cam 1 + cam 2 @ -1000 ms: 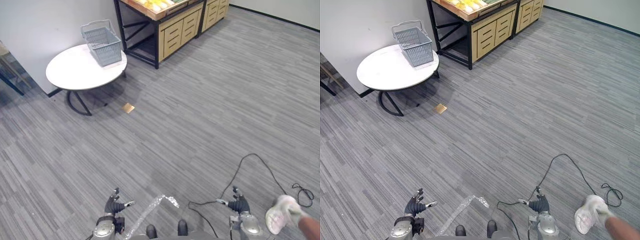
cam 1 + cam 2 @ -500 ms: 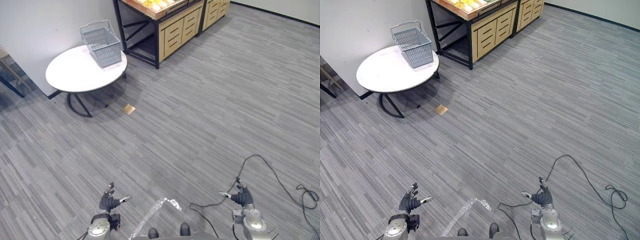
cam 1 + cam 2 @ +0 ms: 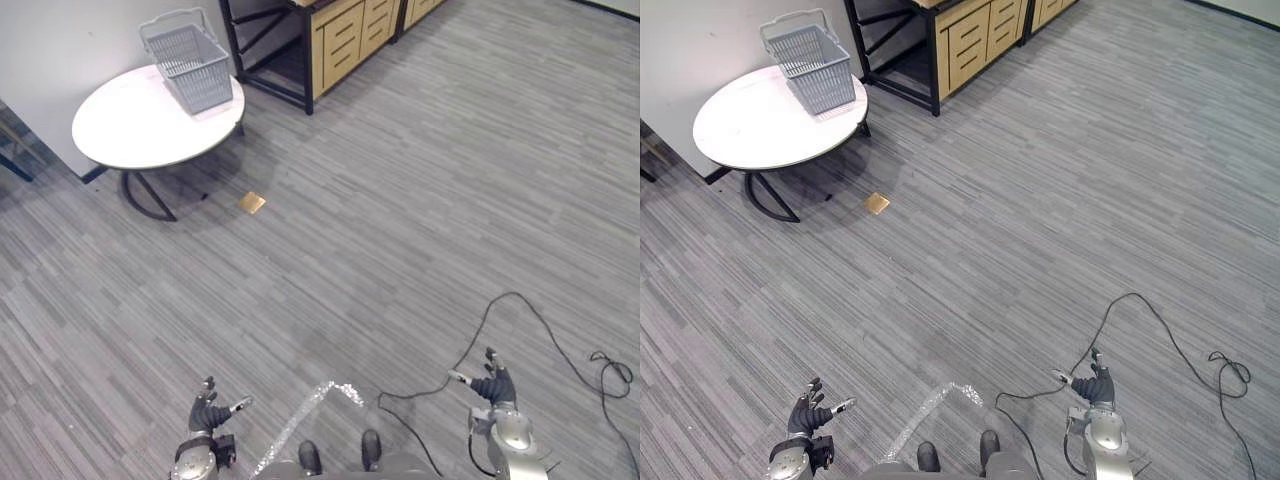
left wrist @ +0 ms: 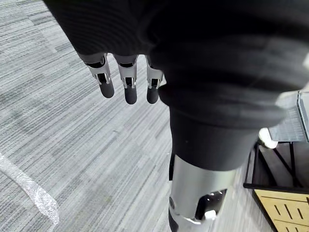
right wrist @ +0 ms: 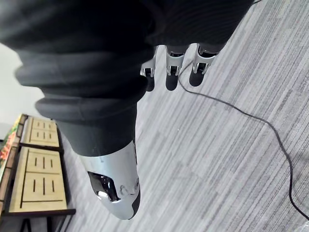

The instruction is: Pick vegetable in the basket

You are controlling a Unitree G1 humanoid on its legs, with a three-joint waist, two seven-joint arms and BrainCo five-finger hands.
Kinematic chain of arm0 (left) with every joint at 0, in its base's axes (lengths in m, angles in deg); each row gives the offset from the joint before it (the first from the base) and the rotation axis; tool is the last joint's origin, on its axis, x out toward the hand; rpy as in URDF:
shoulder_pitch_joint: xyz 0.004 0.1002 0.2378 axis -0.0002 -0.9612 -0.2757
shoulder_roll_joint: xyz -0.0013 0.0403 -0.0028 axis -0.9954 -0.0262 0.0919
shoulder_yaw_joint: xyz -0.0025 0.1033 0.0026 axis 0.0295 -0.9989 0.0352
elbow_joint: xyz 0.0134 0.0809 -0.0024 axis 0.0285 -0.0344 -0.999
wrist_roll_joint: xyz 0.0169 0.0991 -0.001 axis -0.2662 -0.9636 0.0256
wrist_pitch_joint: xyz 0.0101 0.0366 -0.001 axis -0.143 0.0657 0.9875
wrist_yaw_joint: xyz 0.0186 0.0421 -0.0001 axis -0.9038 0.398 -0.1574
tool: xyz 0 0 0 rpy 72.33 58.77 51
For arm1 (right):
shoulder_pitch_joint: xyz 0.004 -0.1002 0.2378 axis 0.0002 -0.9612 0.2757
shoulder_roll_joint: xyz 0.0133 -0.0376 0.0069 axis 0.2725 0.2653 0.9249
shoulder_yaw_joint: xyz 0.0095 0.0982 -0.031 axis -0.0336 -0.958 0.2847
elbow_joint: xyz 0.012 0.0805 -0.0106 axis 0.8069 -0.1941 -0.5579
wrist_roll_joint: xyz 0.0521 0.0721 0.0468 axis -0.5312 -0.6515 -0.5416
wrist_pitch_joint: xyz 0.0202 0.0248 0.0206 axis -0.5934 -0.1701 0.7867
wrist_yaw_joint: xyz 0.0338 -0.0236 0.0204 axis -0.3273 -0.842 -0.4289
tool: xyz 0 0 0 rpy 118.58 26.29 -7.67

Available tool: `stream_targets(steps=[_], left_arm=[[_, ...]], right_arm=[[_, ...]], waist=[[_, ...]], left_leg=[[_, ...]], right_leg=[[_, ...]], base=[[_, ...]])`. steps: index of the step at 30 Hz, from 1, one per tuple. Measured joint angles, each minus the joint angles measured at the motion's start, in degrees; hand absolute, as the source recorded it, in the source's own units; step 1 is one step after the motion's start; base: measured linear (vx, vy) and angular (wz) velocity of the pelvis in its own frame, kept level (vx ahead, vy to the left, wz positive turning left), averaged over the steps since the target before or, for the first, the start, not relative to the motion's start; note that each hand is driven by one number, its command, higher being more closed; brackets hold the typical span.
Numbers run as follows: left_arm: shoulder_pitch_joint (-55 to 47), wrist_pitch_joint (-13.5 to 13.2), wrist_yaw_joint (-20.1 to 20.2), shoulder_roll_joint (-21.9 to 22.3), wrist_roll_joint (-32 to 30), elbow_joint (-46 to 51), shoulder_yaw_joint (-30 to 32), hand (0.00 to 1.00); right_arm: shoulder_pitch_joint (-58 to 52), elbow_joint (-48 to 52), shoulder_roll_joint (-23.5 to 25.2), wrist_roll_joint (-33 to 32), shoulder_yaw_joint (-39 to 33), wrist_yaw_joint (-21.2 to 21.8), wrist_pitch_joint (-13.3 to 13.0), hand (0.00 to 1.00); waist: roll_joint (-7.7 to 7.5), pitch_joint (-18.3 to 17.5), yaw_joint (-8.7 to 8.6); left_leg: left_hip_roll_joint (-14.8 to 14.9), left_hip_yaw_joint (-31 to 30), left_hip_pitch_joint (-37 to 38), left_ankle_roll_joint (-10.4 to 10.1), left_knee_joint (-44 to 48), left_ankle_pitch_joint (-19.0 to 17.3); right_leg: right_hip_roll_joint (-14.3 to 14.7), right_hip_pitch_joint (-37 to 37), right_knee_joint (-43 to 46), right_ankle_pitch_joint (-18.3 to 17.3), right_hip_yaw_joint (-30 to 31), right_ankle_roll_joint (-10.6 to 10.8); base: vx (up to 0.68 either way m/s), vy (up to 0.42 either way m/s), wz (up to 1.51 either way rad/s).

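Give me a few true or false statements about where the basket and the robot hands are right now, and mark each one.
The grey basket stands on the round white table. True.
The left robot hand holds a vegetable. False: it is open and holds nothing.
The right robot hand is open and empty, low over the carpet. True.
The small tan patch lies on the table. False: it lies on the carpet beside the table.
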Motion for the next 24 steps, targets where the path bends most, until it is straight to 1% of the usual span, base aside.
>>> stream_targets(steps=[1,2,3,4,5,6,7,8,9,10,11,12,13,14,15,16,17,18,19,20,21,22,23,24], left_arm=[[0.44,0.03,-0.12,-0.56,0.0,0.19,-0.72,0.0],[0.72,0.04,-0.15,-0.64,0.0,0.18,-1.01,0.0],[1.71,0.04,-0.2,-0.65,0.02,0.14,-1.21,0.0],[2.42,0.04,-0.19,-0.59,0.02,0.12,-1.26,0.0],[4.51,0.02,-0.19,-0.54,0.02,0.01,-1.39,0.0],[5.55,-0.02,-0.17,-0.53,0.02,-0.42,-1.41,0.0],[6.22,-0.02,-0.16,-0.62,0.02,-0.96,-1.59,0.0],[6.62,-0.08,-0.19,-1.1,0.01,-1.18,-1.77,0.0],[6.53,-0.17,-0.05,-1.45,-0.03,-2.21,-2.12,0.0],[7.43,-0.09,-0.06,-0.68,-0.03,-3.58,-2.31,0.0],[8.4,0.07,0.07,-0.19,0.0,-4.81,-2.34,0.0],[8.48,0.05,0.15,0.72,0.12,-4.9,-2.25,0.0],[8.22,-0.06,0.17,1.25,0.23,-4.84,-2.23,0.0],[7.78,-0.15,0.33,1.78,0.74,-4.85,-2.2,0.0],[7.57,-0.13,0.48,2.06,0.75,-4.83,-2.23,0.0],[7.36,-0.12,0.75,2.56,0.75,-4.54,-2.21,0.0],[6.9,-0.2,1.19,2.96,0.77,-3.63,-2.16,0.0],[6.49,-0.28,1.38,3.18,0.77,-2.83,-2.27,0.0],[6.61,-0.18,1.43,3.18,0.77,-3.01,-2.36,0.0],[6.48,-0.13,1.46,2.99,0.75,-3.07,-2.37,0.0],[6.34,-0.04,1.45,2.99,0.75,-3.17,-2.37,0.0],[5.89,-0.04,1.42,3.0,0.76,-3.17,-2.41,0.0],[5.84,-0.04,1.41,3.05,0.76,-3.16,-2.46,0.0],[5.2,0.01,1.33,3.09,0.76,-3.18,-2.61,0.0]], right_arm=[[-1.22,1.2,0.54,0.17,1.0,0.09,0.37,0.0],[-1.57,1.86,0.53,0.17,1.22,0.09,0.41,0.0],[-1.45,3.21,0.31,0.18,1.55,0.09,0.41,0.0],[-1.32,4.13,0.13,0.18,1.76,0.09,0.38,0.0],[-0.11,5.55,-0.3,0.29,2.26,0.12,0.25,0.0],[0.11,5.71,-0.8,0.37,2.94,0.12,-0.06,0.0],[0.1,6.08,-1.11,0.55,3.34,0.16,-0.09,0.0],[-0.37,7.0,-1.23,0.72,3.99,0.16,-0.12,0.0],[-1.88,8.41,-1.4,0.99,4.41,0.16,-0.11,0.0],[-1.71,8.06,-2.21,1.26,4.34,0.16,0.09,0.0],[-0.68,8.17,-2.01,1.28,4.4,0.13,0.53,0.0],[-0.35,8.94,-1.99,1.29,4.72,0.17,0.9,0.0],[-0.24,9.33,-1.94,1.29,4.97,0.12,0.92,0.0],[-0.33,10.26,-1.36,1.27,5.55,0.1,0.91,0.0],[-0.72,11.64,-0.7,1.17,5.54,0.06,0.75,0.0],[-1.47,13.43,-0.25,1.13,5.45,-0.13,0.49,0.0],[-2.1,15.32,0.0,1.12,5.49,-0.42,0.14,0.0],[-2.12,16.95,0.23,1.12,5.39,-1.07,-0.57,0.0],[-1.65,16.36,-0.01,1.12,5.26,-1.1,-0.82,0.0],[-0.63,14.82,-0.34,1.14,5.38,-1.06,-0.97,0.0],[-0.27,14.43,-0.49,1.14,5.42,-1.07,-0.77,0.0],[-0.31,13.3,-1.02,1.17,5.52,-1.08,-0.44,0.0],[-0.43,12.76,-1.1,1.18,5.3,-1.08,-0.37,0.0],[-0.76,11.93,-1.9,1.28,5.05,-1.1,-0.12,0.0]], waist=[[0.21,0.89,-0.55],[0.21,0.91,-0.59],[0.81,1.33,-0.62],[1.47,1.84,-0.76],[2.53,4.04,-1.68],[3.28,4.99,-2.33],[3.67,5.22,-2.38],[2.78,4.97,-2.25],[2.1,4.66,-2.77],[3.89,5.22,-2.86],[4.42,5.52,-3.16],[4.2,6.33,-3.43],[4.0,6.79,-3.06],[3.57,7.28,-2.91],[3.38,7.69,-2.44],[3.03,7.82,-1.9],[2.18,8.04,-1.42],[1.73,7.83,-0.65],[1.5,7.87,-0.48],[1.54,7.87,0.21],[1.48,7.93,0.32],[1.58,7.86,0.64],[1.79,7.74,0.79],[2.38,7.38,1.0]], left_leg=[[-0.16,-1.66,3.19,0.27,-0.28,-1.25],[-0.07,-2.27,4.13,0.17,-0.43,-1.71],[0.63,-3.82,5.96,0.25,-1.02,-2.52],[1.43,-4.55,6.87,0.23,-1.38,-2.79],[3.71,-6.13,9.53,-0.03,-1.39,-3.03],[4.77,-7.34,10.74,-0.24,-1.02,-3.11],[5.23,-7.66,11.5,-2.12,-0.93,-2.97],[5.32,-8.06,13.24,-5.17,-0.25,-3.42],[5.3,-9.36,15.03,-7.66,2.58,-4.76],[6.43,-9.4,15.17,-8.35,4.63,-4.53],[7.34,-8.63,11.76,-13.04,12.63,0.43],[7.44,-7.97,7.37,-13.57,24.48,11.18],[8.57,-7.66,4.83,-13.72,31.03,13.93],[11.83,-4.79,0.0,-11.48,44.45,12.24],[14.67,-2.22,-2.99,-9.09,51.4,10.72],[17.01,0.51,-5.98,-7.08,55.08,9.4],[18.76,3.52,-8.8,-6.62,55.73,8.0],[19.55,7.17,-14.1,-6.62,51.27,6.07],[19.18,8.25,-15.52,-6.29,47.04,5.85],[17.67,9.44,-18.06,-6.02,36.5,5.69],[16.7,9.3,-19.4,-6.12,31.12,5.8],[13.36,6.98,-20.97,-8.18,16.42,7.76],[12.08,5.53,-21.1,-9.2,10.46,9.15],[10.68,3.02,-21.1,-8.36,2.32,12.02]], right_leg=[[-0.7,-2.49,5.7,-3.31,-0.76,-0.9],[-0.66,-3.78,6.04,-4.39,-1.15,-1.45],[-0.16,-6.79,4.71,-5.39,-2.77,-1.82],[0.41,-8.28,3.25,-5.33,-3.44,-2.01],[2.17,-11.47,-2.35,-3.88,-4.82,-2.75],[3.49,-13.01,-8.09,-0.66,-5.62,-3.46],[4.25,-13.44,-13.16,2.55,-5.58,-3.9],[5.49,-13.58,-23.05,9.93,-4.95,-4.96],[5.24,-13.35,-23.72,21.0,-3.29,-8.93],[5.98,-13.87,-19.97,18.27,-4.4,-10.06],[5.29,-13.45,-15.78,14.17,-4.73,-10.69],[4.57,-9.45,-15.96,11.0,-4.67,-10.84],[4.49,-6.45,-17.21,9.99,-4.5,-10.88],[4.85,0.31,-20.16,8.72,-4.61,-11.17],[5.21,5.6,-23.05,8.38,-5.15,-11.24],[5.47,10.82,-26.48,8.33,-5.43,-11.2],[5.4,15.57,-30.32,8.15,-5.53,-10.9],[4.92,21.28,-35.7,7.24,-5.6,-9.91],[4.75,22.46,-36.97,7.03,-5.57,-9.68],[4.14,24.56,-38.1,5.95,-5.24,-9.15],[3.94,25.58,-38.5,5.33,-5.22,-8.59],[3.14,28.1,-39.13,3.41,-5.16,-7.02],[3.06,29.24,-39.52,2.84,-5.07,-6.2],[3.29,31.78,-40.32,1.33,-4.91,-3.87]], base=[[0.46,0.029,0.57],[0.58,0.007,0.57],[0.41,-0.014,0.38],[0.65,-0.056,0.65],[0.56,-0.07,0.66],[0.58,-0.077,0.65],[0.68,-0.108,0.5],[0.91,-0.159,0.66],[0.93,-0.16,0.58],[0.78,-0.151,0.53],[0.74,-0.17,0.33],[0.74,-0.193,0.33],[0.72,-0.215,0.27],[0.68,-0.2,0.21],[0.65,-0.189,0.23],[0.62,-0.157,0.2],[0.68,-0.126,0.17],[0.57,-0.096,0.08],[0.64,-0.044,-0.1],[0.41,0.009,-0.16],[0.65,0.055,-0.15],[0.46,0.086,-0.05],[0.58,0.16,-0.13],[0.72,0.291,-0.2]])
